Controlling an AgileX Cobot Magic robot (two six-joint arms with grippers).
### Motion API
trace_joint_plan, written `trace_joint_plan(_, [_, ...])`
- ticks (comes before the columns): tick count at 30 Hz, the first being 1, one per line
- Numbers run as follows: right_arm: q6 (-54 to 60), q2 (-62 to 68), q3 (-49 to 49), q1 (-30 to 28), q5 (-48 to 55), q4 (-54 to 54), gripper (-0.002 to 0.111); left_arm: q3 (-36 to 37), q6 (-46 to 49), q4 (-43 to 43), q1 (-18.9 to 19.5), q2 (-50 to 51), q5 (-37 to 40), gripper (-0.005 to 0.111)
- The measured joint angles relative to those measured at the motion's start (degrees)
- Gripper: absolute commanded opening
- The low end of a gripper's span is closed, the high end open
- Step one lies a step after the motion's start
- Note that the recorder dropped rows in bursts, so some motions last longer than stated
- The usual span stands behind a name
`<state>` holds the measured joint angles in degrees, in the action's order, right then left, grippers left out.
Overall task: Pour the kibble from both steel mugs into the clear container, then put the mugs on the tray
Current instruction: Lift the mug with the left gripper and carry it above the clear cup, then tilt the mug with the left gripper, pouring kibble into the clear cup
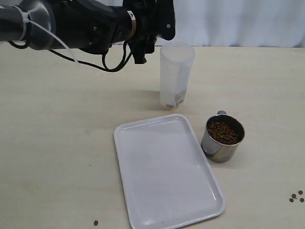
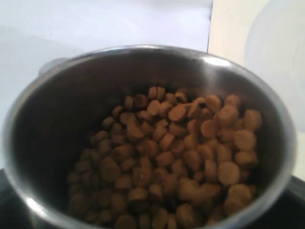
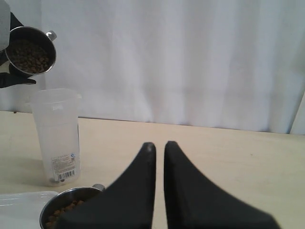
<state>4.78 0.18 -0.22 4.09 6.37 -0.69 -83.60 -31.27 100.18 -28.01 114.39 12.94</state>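
1. The tray (image 1: pixel 164 176) lies flat and bare at the near edge of the counter (image 1: pixel 57 143). Just beside its right rim a standing mug (image 1: pixel 222 139) is seen, upright and filled with kibble (image 1: pixel 223 132).
2. Behind the tray the clear container (image 1: pixel 176 76) stands upright with its mouth uncovered. No pellets can be made out inside it.
3. The held mug (image 3: pixel 29 50) is gripped by the left hand (image 1: pixel 145 43), whose jaws are spread wide around the steel wall. It is raised above the container's mouth and a little to one side, tipped steeply, and its load (image 2: pixel 176 157) is all inside.
4. The right hand (image 3: pixel 159 148) is clenched on nothing, raised near the standing mug.
5. The pour is judged not yet begun. The mug's lip should first be centred over the mouth and brought close to the rim.
6. The tilt is best made slowly, so that the pellets slide rather than bounce. Stray pellets (image 1: pixel 296 196) on the counter show how easily they scatter.
7. The tall, light container should not be knocked by the mug or the hand.
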Motion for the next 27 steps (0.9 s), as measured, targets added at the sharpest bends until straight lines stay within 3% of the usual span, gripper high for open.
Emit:
trace_joint_plan(7, [0.0,0.0,0.0,0.0,0.0,0.0,0.005,0.0,4.3,0.0,-2.1,0.0,3.07,0.0])
trace_joint_plan(27, [0.0,0.0,0.0,0.0,0.0,0.0,0.005,0.0,10.27,-0.1,-2.19,0.0,4.49,0.0])
